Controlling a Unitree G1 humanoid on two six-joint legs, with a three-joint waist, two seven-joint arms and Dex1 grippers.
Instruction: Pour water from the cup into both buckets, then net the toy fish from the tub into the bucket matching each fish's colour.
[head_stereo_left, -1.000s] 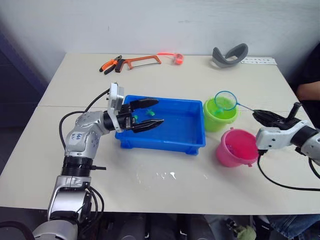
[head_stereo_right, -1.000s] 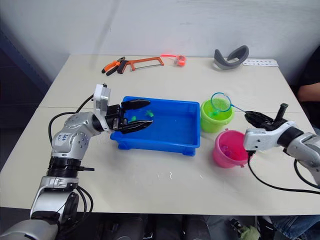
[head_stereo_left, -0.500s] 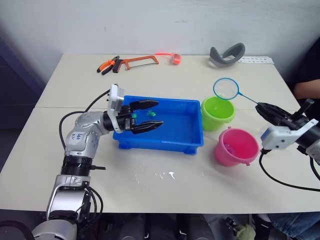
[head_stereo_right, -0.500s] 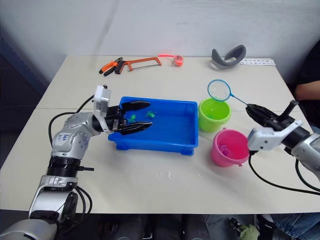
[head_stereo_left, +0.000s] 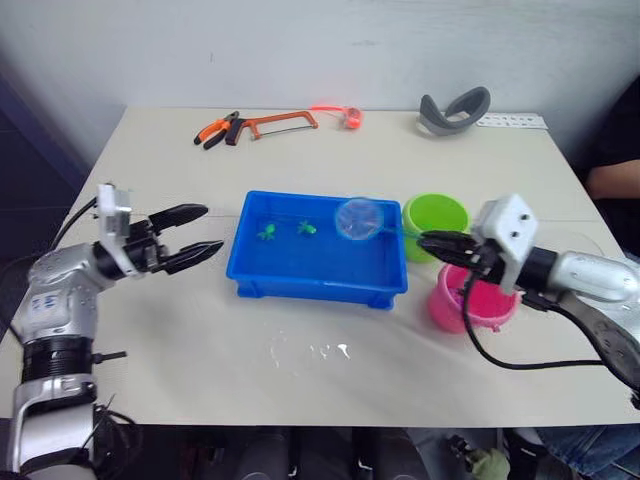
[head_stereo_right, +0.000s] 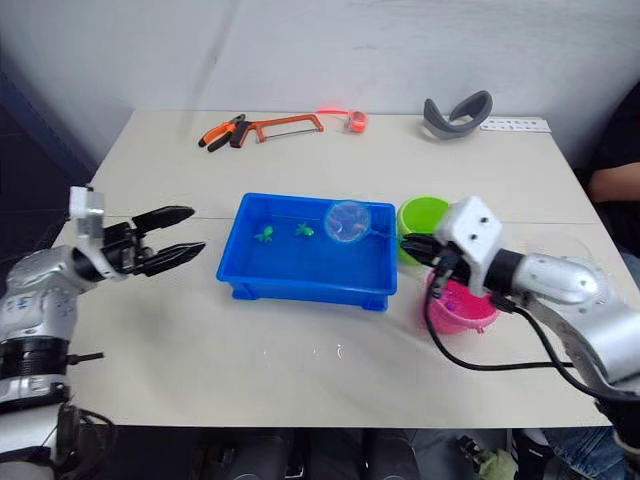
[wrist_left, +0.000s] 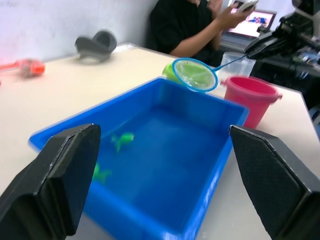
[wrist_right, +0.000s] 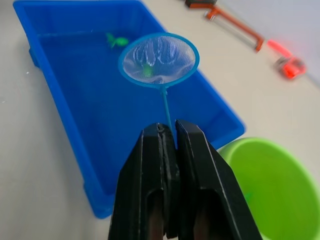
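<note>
my right pincer (head_stereo_left: 432, 241) is clamped on the thin handle of the net (head_stereo_left: 358, 218), and the hoop hangs over the right end of the blue tub (head_stereo_left: 318, 283), above the water. my left pincer (head_stereo_left: 196, 232) is spread apart and holds nothing, just beside the tub's left end above the worktop (head_stereo_left: 300, 370).

the step in hand, as i judge it, is scooping the next green fish. to do it well i should tip the hoop down, slide it along the floor of the tub under a fish, then lift slowly and level so the fish stays in the mesh. the grip sits far back on a thin handle, so a quick swing may make the hoop wobble or twist.

the count: two green fish (head_stereo_left: 267, 232) lie in the tub's far left part, close together; no pink fish shows there. two buckets stand right of the tub, the green bucket (head_stereo_left: 436, 216) farther back and the pink bucket (head_stereo_left: 466, 301) nearer, partly behind my arm. one net, one tub. the clear cup (wrist_left: 233, 61) stands beyond the pink bucket.
</note>
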